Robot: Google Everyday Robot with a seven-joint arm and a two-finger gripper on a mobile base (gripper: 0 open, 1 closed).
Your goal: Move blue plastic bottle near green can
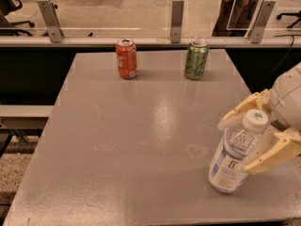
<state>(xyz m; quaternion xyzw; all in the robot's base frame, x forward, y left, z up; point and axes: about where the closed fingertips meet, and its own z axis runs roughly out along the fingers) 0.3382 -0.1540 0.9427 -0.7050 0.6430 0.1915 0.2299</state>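
Note:
The blue plastic bottle (231, 160), clear with a white cap bearing a green mark and a white-and-blue label, stands on the grey table (141, 126) at the front right. My gripper (234, 147) comes in from the right edge. Its cream fingers (270, 157) are around the bottle just below the cap, still closing, so it is not yet shut on the bottle. The green can (196, 59) stands upright at the table's far edge, right of centre, well apart from the bottle.
A red-orange soda can (127, 59) stands at the far edge, left of the green can. A glass barrier with metal posts (177, 14) runs behind the table. A bench (23, 111) sits to the left, below the table edge.

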